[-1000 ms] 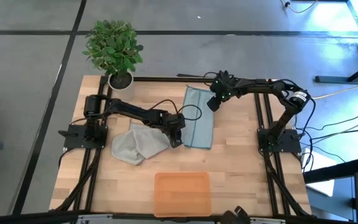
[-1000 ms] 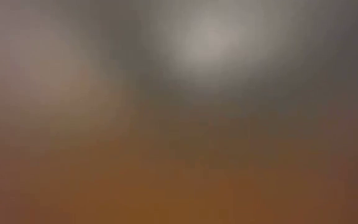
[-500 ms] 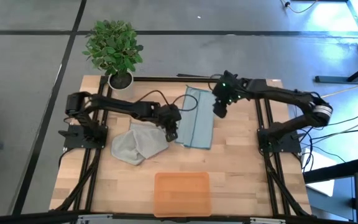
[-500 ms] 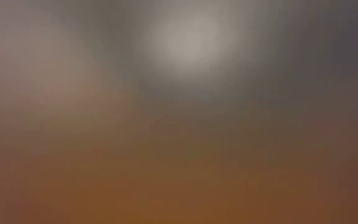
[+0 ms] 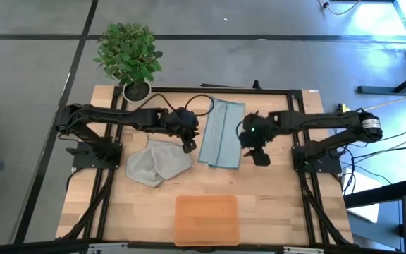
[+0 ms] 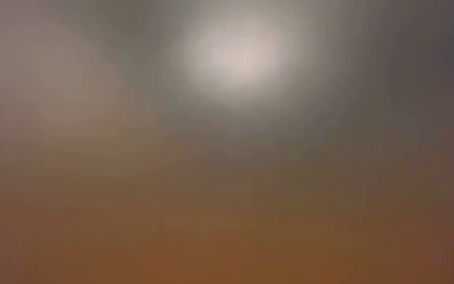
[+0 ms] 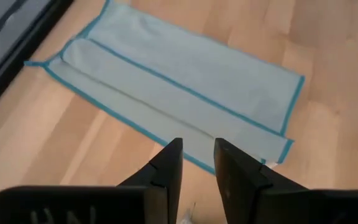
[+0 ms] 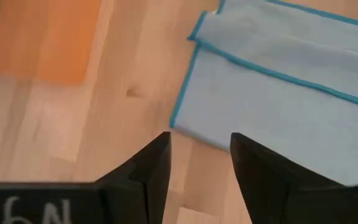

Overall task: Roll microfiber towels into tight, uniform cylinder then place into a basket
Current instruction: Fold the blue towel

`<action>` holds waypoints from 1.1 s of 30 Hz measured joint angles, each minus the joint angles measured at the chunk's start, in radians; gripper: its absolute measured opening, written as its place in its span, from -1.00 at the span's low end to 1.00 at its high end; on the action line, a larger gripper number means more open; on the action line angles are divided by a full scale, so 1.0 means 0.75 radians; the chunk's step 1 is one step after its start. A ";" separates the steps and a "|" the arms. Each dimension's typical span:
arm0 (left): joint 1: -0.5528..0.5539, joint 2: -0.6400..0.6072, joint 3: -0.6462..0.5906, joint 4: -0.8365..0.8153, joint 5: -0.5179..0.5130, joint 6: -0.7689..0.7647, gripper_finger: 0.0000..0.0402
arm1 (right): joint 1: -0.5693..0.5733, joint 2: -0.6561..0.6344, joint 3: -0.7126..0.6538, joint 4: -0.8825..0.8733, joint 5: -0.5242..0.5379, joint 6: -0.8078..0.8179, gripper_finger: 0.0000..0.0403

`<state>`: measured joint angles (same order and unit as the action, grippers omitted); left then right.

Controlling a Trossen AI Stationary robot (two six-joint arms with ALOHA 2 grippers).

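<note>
Blue towel (image 5: 221, 133) flat and folded lengthwise on the table (image 5: 273, 190), between both grippers. Left gripper (image 5: 187, 144) just off its left edge, fingers (image 7: 169, 165) slightly parted, nothing pinched; towel edge just ahead of the tips. Right gripper (image 5: 259, 156) off the right edge near the lower corner, fingers (image 8: 154, 163) spread, empty, corner just beyond the tips. Grey towel (image 5: 156, 161) crumpled behind the left jaws. Basket (image 5: 206, 219) well apart, near the front edge.
</note>
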<state>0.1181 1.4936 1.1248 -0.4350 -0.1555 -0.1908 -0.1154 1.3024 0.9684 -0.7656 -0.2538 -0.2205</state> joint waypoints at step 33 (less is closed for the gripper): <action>-0.001 -0.006 0.001 -0.126 0.000 -0.001 -0.58 | 0.194 0.645 0.006 0.230 0.160 -0.204 -0.17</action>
<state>0.1177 1.4895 1.1252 -0.5294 -0.1555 -0.1913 0.0299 1.7861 0.9731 -0.5934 -0.1341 -0.3735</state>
